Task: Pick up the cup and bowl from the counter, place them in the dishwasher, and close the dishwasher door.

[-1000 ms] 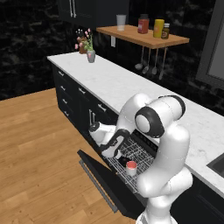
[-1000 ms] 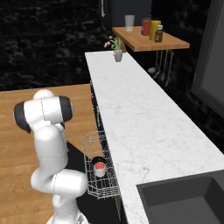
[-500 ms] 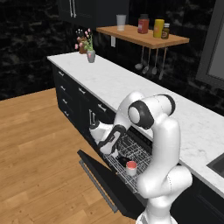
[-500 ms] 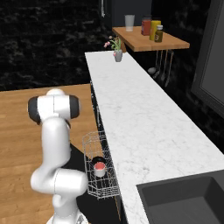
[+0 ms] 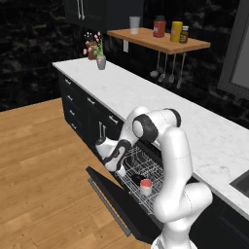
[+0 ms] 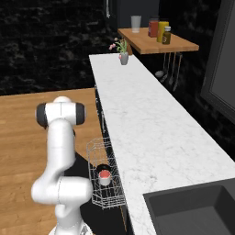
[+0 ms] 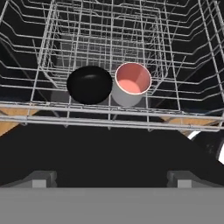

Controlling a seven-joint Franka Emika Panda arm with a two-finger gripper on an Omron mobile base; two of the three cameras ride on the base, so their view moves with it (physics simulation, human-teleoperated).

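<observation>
White wire rack of the black built-in dishwasher is seen pulled out over the lowered flat black dishwasher door, and both task objects are already carried in it: the small white cylindrical cup with the red inside is stood upright just beside, and apparently touching, the shallow round black bowl, near the rack's front edge in the hand view. The long white marble bench is seen with a small vase of flowers at its far end. The two-finger end effector is held low at the rack's outer corner, above the open door; its two dark fingertips are set wide apart with nothing between them, so it is judged open and empty. Loading is therefore judged finished, with only the closing left. The coming move is governed by one relation: the door panel lies below and in front of the end effector, its long axis and bar handle running parallel to the bench front, hinged at the lower edge, so it would have to be caught from beneath its free edge and swung upward, with the rack pushed in first.
</observation>
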